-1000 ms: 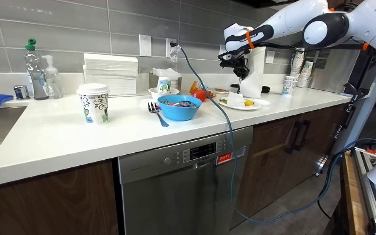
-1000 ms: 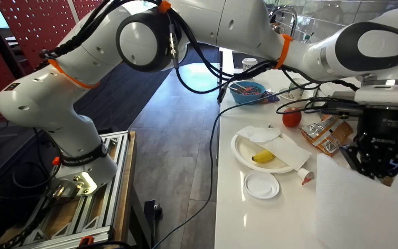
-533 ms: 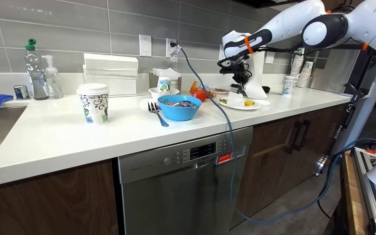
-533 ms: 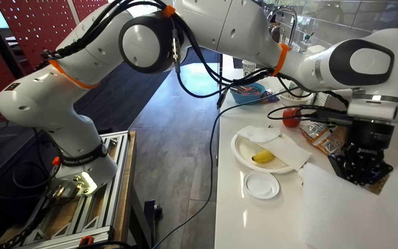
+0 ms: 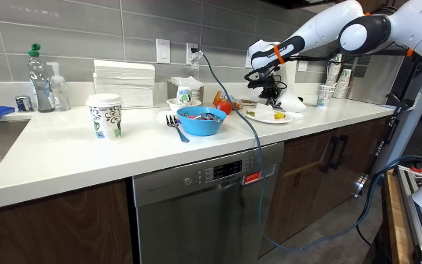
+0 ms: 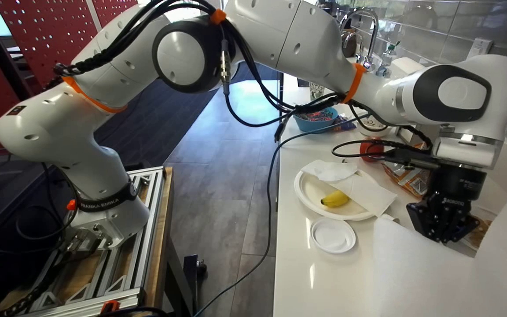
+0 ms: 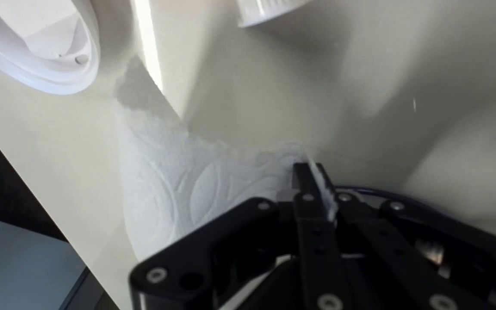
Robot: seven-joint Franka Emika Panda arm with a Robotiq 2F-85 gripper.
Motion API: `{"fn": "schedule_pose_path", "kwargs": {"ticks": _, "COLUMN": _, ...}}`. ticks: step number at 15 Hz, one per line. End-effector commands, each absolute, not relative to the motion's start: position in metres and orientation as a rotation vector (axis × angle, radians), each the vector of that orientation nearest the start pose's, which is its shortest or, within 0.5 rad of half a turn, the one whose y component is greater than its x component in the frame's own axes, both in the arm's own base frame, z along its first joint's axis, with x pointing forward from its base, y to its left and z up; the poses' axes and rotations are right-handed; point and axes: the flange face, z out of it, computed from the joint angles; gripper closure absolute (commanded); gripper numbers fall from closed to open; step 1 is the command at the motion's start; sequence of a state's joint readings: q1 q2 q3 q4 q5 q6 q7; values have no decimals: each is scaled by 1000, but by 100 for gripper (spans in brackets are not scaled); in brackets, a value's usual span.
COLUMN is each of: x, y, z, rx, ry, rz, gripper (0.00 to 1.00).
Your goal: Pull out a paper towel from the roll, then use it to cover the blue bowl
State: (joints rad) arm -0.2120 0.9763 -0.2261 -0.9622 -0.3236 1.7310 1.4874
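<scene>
Paper towel (image 7: pixel 179 181) clamped in the gripper (image 7: pixel 312 170), well apart from the blue bowl (image 5: pixel 200 127)

At the left in an exterior view, a lidded, patterned paper cup (image 5: pixel 104 119) stands upright on the counter (image 5: pixel 68 157). A fork (image 5: pixel 176 128), seen there alone, lies just beside the blue bowl, which holds small colourful pieces (image 5: pixel 203 116). Further right, a white plate (image 5: pixel 267 120) bears a banana (image 6: pixel 335 199), its yellow showing in both exterior views. Next comes the gripper, pointing down, the paper towel sagging beside it; the roll (image 5: pixel 291 75) shows in part as a tall white form, and whether the two join cannot be told.

Only the wrist view gives texture: below and right of a white cup lid (image 7: pixel 50 71), the paper towel is limp, embossed with curves and ragged along its upper edge, a strip of which stands pinched between fingers (image 7: pixel 303 175) pressed together.
</scene>
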Motion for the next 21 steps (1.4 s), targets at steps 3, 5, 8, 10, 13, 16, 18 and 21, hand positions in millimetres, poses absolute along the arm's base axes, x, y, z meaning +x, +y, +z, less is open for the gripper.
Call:
{"fn": "schedule_pose_path", "kwargs": {"ticks": 3, "x": 723, "y": -238, "z": 336, "rx": 1890, "ry": -1959, "rz": 206, "gripper": 100}}
{"fn": "schedule_pose_path", "kwargs": {"ticks": 5, "x": 730, "y": -213, "z": 361, "rx": 1981, "ry": -1931, "rz": 251, "gripper": 100}}
{"fn": "schedule_pose_path", "kwargs": {"ticks": 8, "x": 737, "y": -179, "z": 388, "rx": 2102, "ry": -1866, "rz": 294, "gripper": 100}}
{"fn": "schedule_pose_path", "kwargs": {"ticks": 10, "x": 739, "y": -159, "z": 398, "rx": 2169, "ry": -1816, "rz": 317, "gripper": 100}}
{"fn": "schedule_pose_path", "kwargs": {"ticks": 13, "x": 740, "y": -134, "z": 408, "rx": 2256, "ry": -1758, "rz": 348, "gripper": 100}}
{"fn": "schedule_pose_path", "kwargs": {"ticks": 16, "x": 740, "y": -119, "z": 415, "rx": 2325, "ry": -1711, "rz": 360, "gripper": 100}}
{"fn": "schedule_pose_path", "kwargs": {"ticks": 18, "x": 739, "y": -114, "z": 418, "rx": 2352, "ry": -1685, "rz": 380, "gripper": 100}}
{"fn": "schedule_pose_path", "kwargs": {"ticks": 21, "x": 737, "y": -104, "z": 431, "rx": 2412, "ry": -1652, "rz": 406, "gripper": 100}}
